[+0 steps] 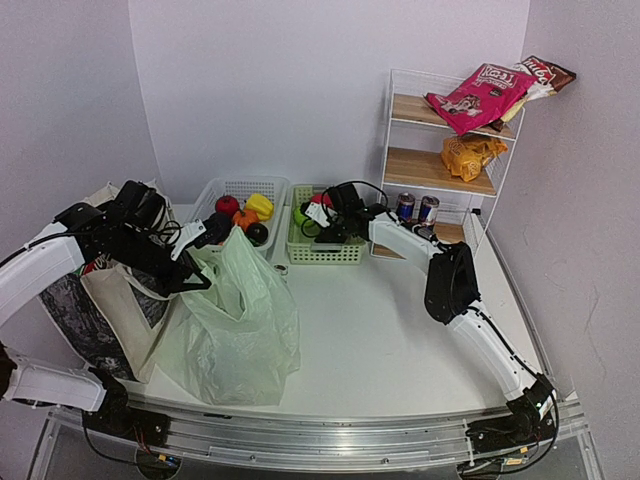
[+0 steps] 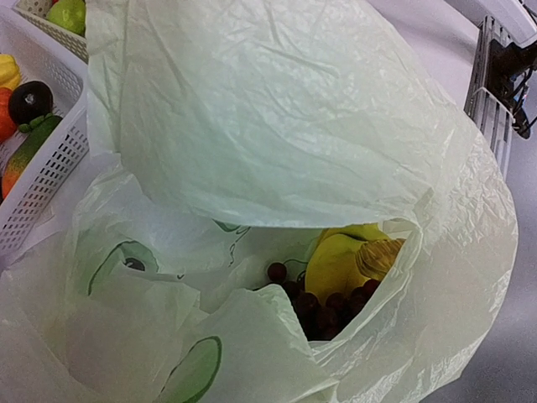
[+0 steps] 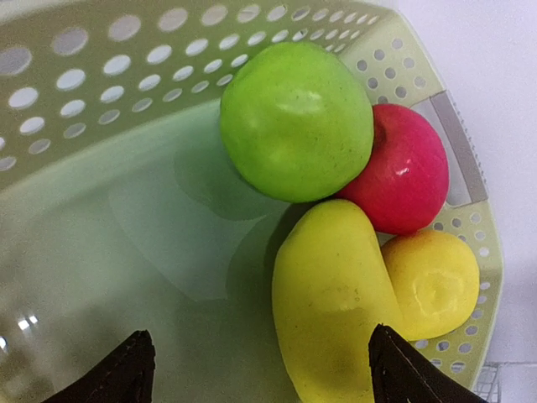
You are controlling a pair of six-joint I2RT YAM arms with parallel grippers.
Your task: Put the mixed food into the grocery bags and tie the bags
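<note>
The pale-green avocado-print plastic bag [image 1: 235, 325] stands near the left front, beside the beige canvas tote [image 1: 95, 300]. My left gripper [image 1: 197, 274] is at the bag's mouth and seems shut on its edge. Its fingers are hidden by plastic in the left wrist view, where the bag [image 2: 277, 117] gapes open on dark purple grapes [image 2: 323, 304] and a yellow fruit [image 2: 340, 262]. My right gripper [image 3: 268, 374] is open inside the green basket [image 3: 84, 84], its tips either side of a long yellow fruit [image 3: 336, 302]. It also shows in the top view [image 1: 313, 215].
A green apple [image 3: 294, 117], a red fruit [image 3: 407, 172] and a small yellow fruit [image 3: 432, 281] lie beside it. A white basket [image 1: 240, 188] holds more fruit. The wire shelf [image 1: 430, 165] carries pink [image 1: 478, 95] and orange [image 1: 468, 155] packets and two cans [image 1: 416, 208].
</note>
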